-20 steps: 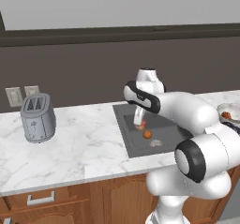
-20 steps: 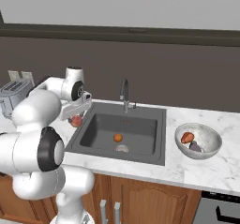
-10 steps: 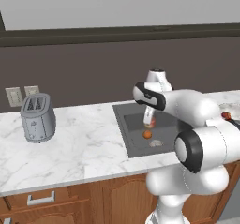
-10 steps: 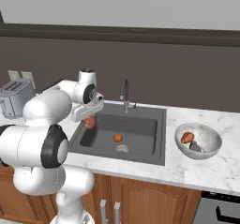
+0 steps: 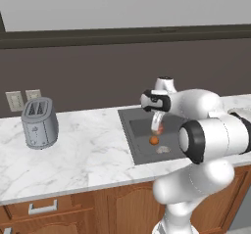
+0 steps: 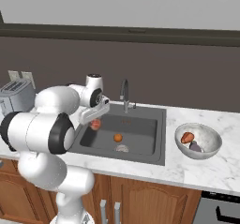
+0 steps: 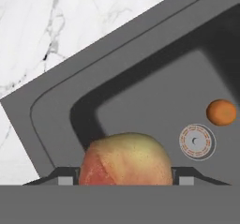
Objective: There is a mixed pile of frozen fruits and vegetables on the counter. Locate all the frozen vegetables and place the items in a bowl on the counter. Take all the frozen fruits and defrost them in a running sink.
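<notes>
While held over the basin, the fruit: a reddish-pink apple (image 7: 125, 158) sits between the end effector's fingers.
End effector (image 6: 96, 123): closed on the apple, above the left part of the sink (image 6: 150, 148).
Orange (image 6: 118, 137): lies on the sink floor, near the drain (image 7: 197, 142).
Bowl (image 6: 209, 147): on the worktop (image 5: 93, 154) right of the sink, holding the orange-red root (image 6: 187, 137) and the purple eggplant (image 6: 195, 146).
Toaster (image 5: 39, 123): far left on the worktop.

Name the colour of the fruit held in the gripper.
Reddish-pink fading to yellow-green apple, clearest in the hand view.
</notes>
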Available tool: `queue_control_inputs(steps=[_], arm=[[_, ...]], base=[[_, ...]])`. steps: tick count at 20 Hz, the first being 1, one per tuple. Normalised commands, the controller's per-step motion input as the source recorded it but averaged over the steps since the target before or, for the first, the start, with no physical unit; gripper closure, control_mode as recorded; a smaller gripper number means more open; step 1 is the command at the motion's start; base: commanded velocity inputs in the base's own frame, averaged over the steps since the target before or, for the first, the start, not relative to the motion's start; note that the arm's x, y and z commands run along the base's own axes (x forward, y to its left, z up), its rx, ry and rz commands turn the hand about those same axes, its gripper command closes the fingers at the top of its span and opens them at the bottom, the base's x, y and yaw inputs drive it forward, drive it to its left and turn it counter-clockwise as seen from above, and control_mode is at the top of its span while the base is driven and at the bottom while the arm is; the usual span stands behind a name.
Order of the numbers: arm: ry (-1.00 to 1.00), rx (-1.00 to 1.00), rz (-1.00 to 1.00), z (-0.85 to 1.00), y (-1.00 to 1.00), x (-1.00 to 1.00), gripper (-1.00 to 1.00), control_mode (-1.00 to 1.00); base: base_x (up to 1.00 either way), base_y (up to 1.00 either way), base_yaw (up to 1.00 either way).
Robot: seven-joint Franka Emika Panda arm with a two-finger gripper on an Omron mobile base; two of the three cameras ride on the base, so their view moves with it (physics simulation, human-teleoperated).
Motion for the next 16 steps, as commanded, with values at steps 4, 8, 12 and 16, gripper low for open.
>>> queue_control_inputs(steps=[4,8,12,16], arm=[[-0.05,-0.09,-0.02,-0.45,-0.01,0.21,1.0,-1.0],[-0.03,-0.08,-0.04,-0.46,-0.07,0.16,1.0,-1.0],[0.0,-0.02,-0.09,-0.38,-0.22,0.1,1.0,-1.0],[0.0,-0.01,-0.09,-0.37,-0.22,0.07,1.0,-1.0]], base=[[0.0,0.0,0.0],[0.0,0.0,0.0],[0.0,0.0,0.0],[0.0,0.0,0.0]])
